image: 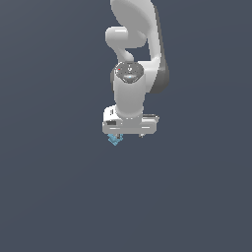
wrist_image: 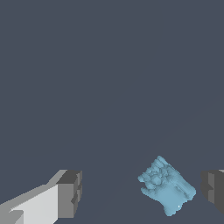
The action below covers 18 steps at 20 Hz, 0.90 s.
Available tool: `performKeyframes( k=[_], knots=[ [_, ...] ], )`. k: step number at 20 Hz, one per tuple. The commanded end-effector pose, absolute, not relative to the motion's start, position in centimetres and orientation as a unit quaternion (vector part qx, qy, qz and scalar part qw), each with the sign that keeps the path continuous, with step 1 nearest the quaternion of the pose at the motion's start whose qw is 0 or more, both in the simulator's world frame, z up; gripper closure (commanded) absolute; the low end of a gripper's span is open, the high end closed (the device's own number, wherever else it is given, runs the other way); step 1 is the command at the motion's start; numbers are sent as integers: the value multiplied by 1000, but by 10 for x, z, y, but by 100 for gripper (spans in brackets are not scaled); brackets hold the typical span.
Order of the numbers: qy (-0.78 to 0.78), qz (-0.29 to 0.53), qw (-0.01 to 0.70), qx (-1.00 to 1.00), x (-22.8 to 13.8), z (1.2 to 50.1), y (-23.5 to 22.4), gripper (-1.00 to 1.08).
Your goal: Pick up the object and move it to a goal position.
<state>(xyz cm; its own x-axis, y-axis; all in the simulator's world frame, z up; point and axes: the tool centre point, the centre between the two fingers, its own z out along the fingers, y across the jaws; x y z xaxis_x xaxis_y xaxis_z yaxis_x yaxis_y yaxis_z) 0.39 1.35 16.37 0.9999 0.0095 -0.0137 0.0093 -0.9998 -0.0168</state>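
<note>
The object [wrist_image: 167, 186] is a tiny light-blue blocky thing with ragged edges. In the wrist view it lies between my two fingertips, much nearer one finger [wrist_image: 213, 190] than the other [wrist_image: 69, 194], and touches neither. In the exterior view the object [image: 115, 140] peeks out just under the white hand, toward the exterior view's left. My gripper [wrist_image: 141, 192] is open with its jaws wide apart; in the exterior view the gripper [image: 129, 134] hangs straight down from the white arm, its fingers mostly hidden by the hand.
A plain dark grey-blue floor [image: 59, 197] fills both views. The white arm [image: 132, 29] rises behind the hand toward the top of the exterior view. No other objects or edges show.
</note>
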Motion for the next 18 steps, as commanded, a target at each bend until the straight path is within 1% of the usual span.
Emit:
performKeyframes(
  k=[1, 11, 18],
  knots=[
    [-5, 7, 8, -1000, 4, 164, 14, -92],
    [-22, 5, 2, -1000, 4, 172, 11, -92],
    [-31, 5, 2, -999, 3, 169, 8, -92]
  ],
)
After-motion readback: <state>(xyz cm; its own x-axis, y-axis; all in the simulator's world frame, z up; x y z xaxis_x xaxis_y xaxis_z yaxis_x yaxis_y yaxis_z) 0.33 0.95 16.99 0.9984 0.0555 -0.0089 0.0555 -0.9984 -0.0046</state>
